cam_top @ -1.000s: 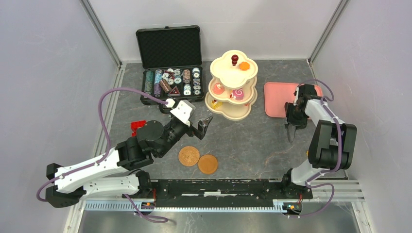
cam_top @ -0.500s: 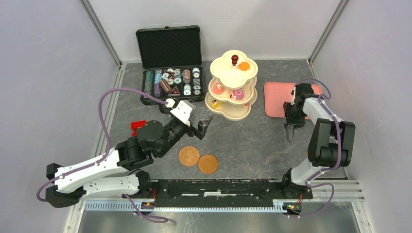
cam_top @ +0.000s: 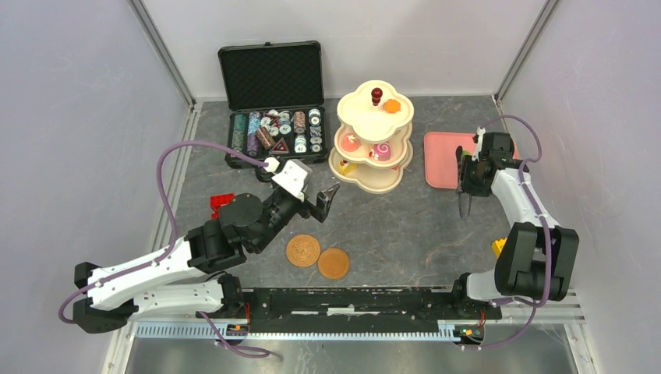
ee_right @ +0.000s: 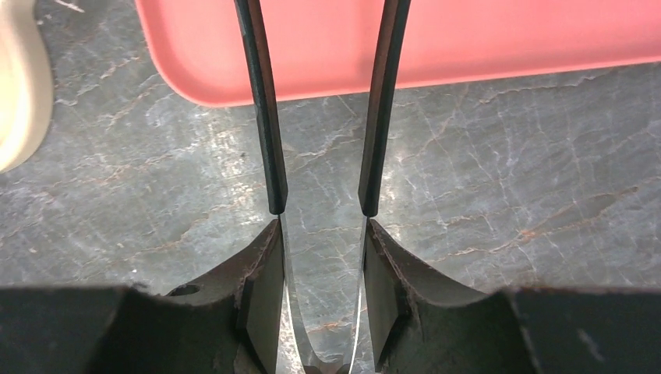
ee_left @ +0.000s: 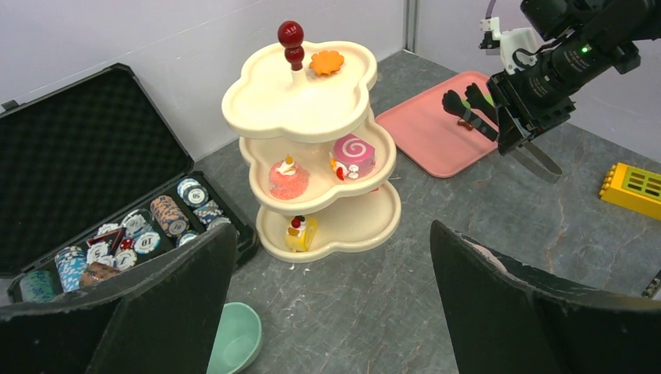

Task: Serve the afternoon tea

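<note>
right pincer (cam_top: 468,187) clamping tongs (ee_right: 262,117) right of three-tier stand (cam_top: 372,140), lifting a green treat with them | left pincer (cam_top: 323,201) hanging wide apart front-left of stand, unladen

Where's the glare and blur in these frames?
Right wrist: right end effector dark and soft at the bottom edge, tongs sharp, bright sheen on the table beside them. Left wrist: left end effector blurred up close, stand crisp. Top external: even light, faint shadows only.
</note>
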You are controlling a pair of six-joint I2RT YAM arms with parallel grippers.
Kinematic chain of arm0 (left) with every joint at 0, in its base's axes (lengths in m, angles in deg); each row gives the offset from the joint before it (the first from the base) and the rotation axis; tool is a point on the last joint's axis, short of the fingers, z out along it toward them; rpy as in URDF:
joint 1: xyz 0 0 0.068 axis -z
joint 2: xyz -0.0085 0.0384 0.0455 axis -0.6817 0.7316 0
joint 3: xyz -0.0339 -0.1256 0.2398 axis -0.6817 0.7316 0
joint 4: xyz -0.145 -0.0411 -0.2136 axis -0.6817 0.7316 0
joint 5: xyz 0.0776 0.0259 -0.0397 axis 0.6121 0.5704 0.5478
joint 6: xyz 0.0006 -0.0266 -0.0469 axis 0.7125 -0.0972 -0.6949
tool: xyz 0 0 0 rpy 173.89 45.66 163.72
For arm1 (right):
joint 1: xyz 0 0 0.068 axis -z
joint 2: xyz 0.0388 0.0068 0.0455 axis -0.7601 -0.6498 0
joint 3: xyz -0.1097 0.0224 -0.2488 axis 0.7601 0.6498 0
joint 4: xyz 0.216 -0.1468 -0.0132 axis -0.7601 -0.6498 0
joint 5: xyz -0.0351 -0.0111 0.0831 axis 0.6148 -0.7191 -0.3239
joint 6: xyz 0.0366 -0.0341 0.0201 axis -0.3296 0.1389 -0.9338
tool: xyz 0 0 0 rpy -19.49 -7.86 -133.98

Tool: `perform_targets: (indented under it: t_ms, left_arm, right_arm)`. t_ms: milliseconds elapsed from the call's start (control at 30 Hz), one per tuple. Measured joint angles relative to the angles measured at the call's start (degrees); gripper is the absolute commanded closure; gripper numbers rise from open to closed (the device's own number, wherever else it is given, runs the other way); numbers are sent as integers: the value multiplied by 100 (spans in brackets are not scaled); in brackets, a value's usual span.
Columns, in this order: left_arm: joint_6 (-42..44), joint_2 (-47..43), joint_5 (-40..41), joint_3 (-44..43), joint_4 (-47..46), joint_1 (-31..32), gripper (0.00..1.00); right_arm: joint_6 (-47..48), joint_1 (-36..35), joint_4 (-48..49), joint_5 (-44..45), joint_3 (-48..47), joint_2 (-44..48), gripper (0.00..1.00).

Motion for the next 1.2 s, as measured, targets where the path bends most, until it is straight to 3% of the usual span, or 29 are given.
perform_targets:
  t_ms: [233,500,667,867,1033,1200]
  left_arm:
    - [-2,94,146,-275,109,0,0]
    - [-361,83,149,-813,496,0,0]
    - [-688,-48,225,-872,804,0,0]
    - [-931,-168,483,-920,1062,0,0]
    - [-1014,-234,612,-920,1123,0,0]
    - [-1003,-249,710,-920,1119,0,0]
  right_arm:
    - [-17,-352,-286,-446,-295,402,90]
    - [-284,-2203,-592,-710,-2232,1104,90]
    - [-601,-3491,-614,-741,-2863,1073,90]
    - [-822,-4658,-732,-671,-3512,184,90]
    - [-885,-4782,-1281,-109,-4649,-992,89]
    - [-885,-4728,-1652,337,-5355,-1602,89]
